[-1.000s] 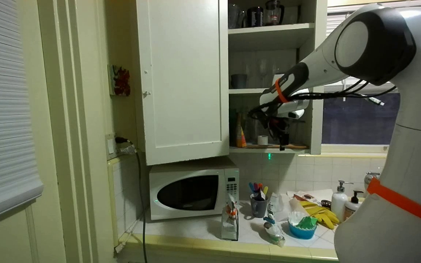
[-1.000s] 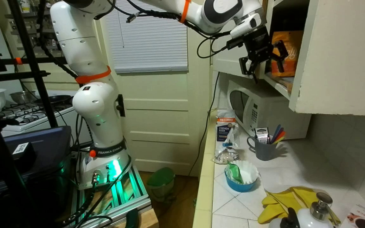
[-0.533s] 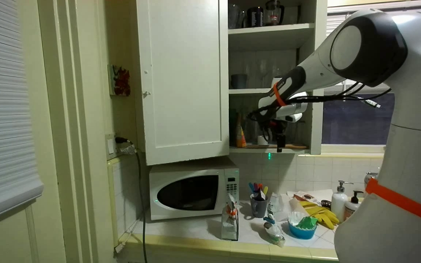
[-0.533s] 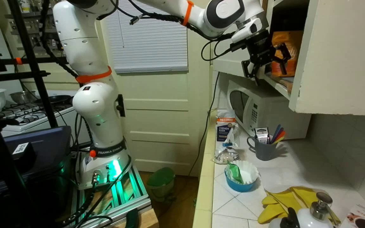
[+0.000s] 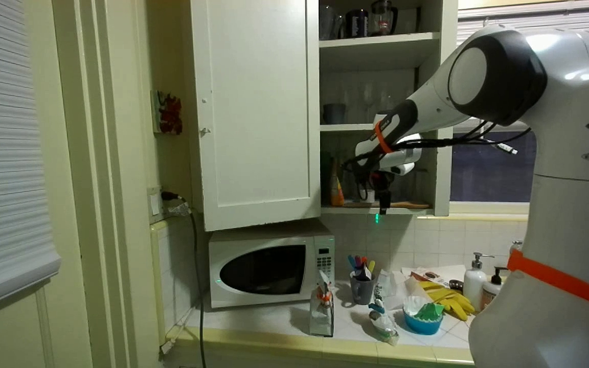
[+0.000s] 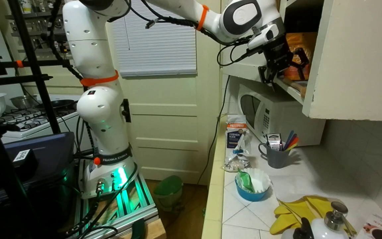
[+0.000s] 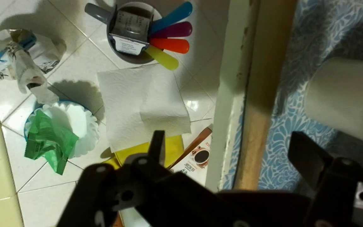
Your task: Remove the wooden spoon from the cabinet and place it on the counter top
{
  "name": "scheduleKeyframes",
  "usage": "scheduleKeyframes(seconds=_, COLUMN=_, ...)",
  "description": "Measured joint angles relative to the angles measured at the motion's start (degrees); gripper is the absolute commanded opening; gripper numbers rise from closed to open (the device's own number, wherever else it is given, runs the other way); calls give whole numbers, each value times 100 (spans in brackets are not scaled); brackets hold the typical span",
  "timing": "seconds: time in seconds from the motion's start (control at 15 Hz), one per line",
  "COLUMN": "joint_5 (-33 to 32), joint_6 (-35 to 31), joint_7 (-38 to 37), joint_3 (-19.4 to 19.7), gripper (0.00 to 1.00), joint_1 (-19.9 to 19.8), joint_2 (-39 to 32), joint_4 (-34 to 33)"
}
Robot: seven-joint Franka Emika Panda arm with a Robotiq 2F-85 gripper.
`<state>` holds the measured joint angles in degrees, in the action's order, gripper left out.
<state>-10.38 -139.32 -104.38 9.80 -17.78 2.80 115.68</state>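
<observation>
- Wrist view: claw (image 7: 232, 151) released, jaws wide apart; wooden spoon (image 7: 260, 107) shows between them, lying along the front of the shelf (image 7: 230, 94).
- In an exterior view: spoon flat on the bottom shelf of the cabinet (image 5: 443, 179); claw partly covers it.
- In an exterior view: jaws straddle the shelf edge near the spoon, contact cannot be told; surface (image 6: 240, 215) well below.

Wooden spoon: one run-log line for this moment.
wooden spoon: in cabinet, near front edge, ungripped | tool: open, jaws flank spoon in wrist view | counter top: spoon not yet placed
</observation>
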Motion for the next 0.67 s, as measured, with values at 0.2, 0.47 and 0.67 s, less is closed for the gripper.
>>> scheduleKeyframes(seconds=0.2, joint_5=63, joint_6=0, joint_7=-26, joint_3=72, gripper=100, joint_1=21, joint_2=-129, joint_4=-181)
scheduleKeyframes(seconds=0.47, joint_5=65, joint_6=0, joint_7=-75, joint_3=205, gripper=100, joint_1=30, joint_2=-332, joint_4=-324)
scheduleKeyframes(seconds=0.67, joint_5=75, joint_6=0, joint_7=-140, joint_3=286, gripper=100, joint_1=35, joint_2=-456, joint_4=-408)
